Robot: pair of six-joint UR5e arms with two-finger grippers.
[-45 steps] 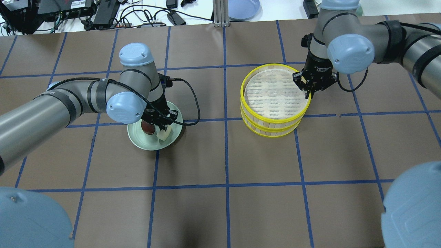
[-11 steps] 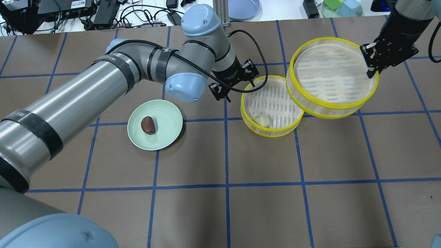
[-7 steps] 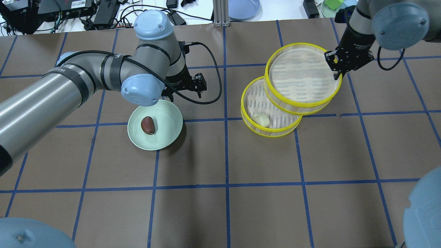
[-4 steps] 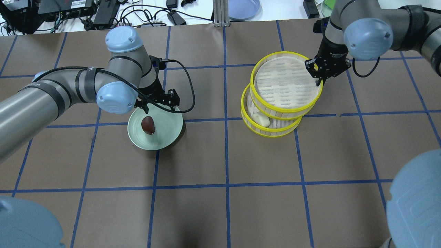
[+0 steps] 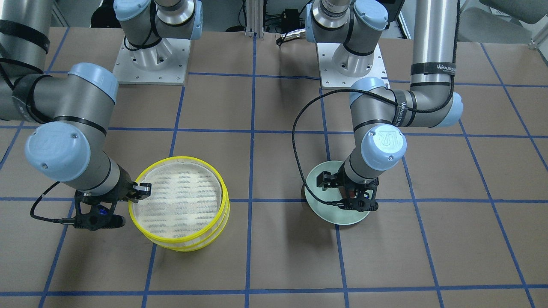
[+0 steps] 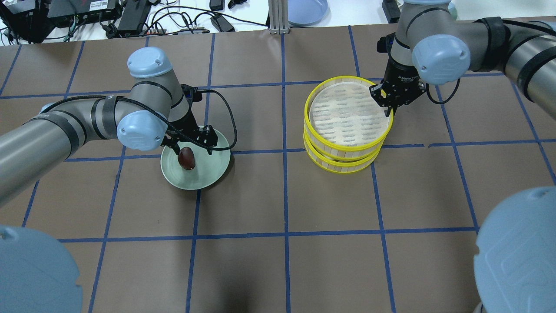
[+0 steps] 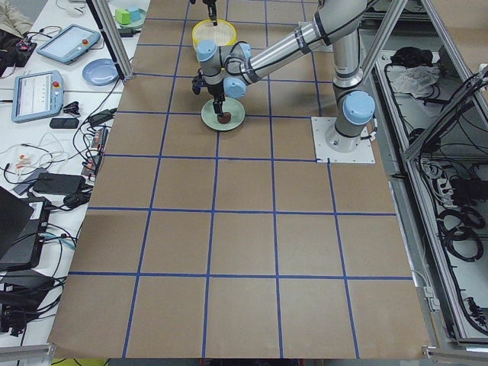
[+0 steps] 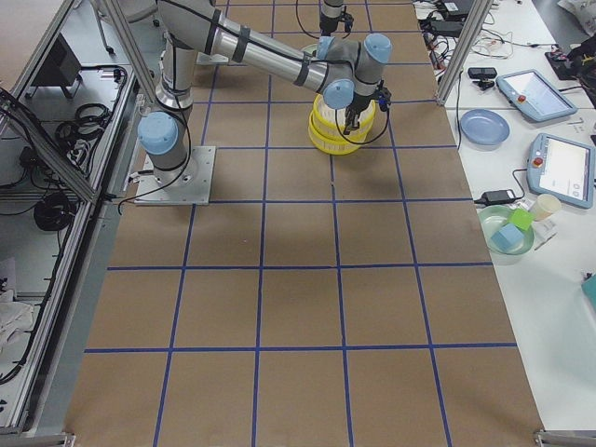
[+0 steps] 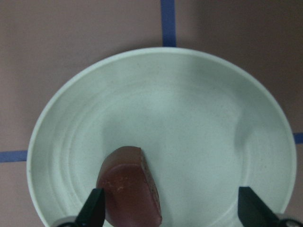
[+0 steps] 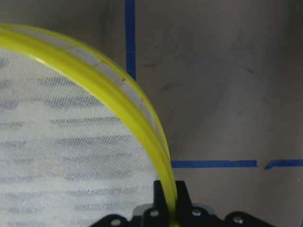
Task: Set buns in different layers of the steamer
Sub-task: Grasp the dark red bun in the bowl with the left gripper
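Note:
The dark reddish-brown bun (image 6: 186,158) lies on the pale green plate (image 6: 213,164). My left gripper (image 6: 191,145) hangs low over the plate, open. In the left wrist view the bun (image 9: 129,189) lies just inside one fingertip (image 9: 93,211), and the plate (image 9: 199,118) fills the view. The steamer's upper layer (image 6: 306,117) stands over the lower layer (image 6: 339,165), nearly lined up. My right gripper (image 6: 388,109) is shut on the upper layer's yellow rim (image 10: 142,123). The pale cream bun is hidden under the upper layer.
A blue plate (image 6: 306,11) and cables with electronics (image 6: 130,15) lie beyond the table's far edge. Both arm bases (image 5: 150,60) stand on the robot's side. Blue tape lines grid the brown table.
My left gripper left the cream bun in the lower layer and swung back down over the plate. My right gripper brought the lifted upper layer back over the lower one, covering the cream bun.

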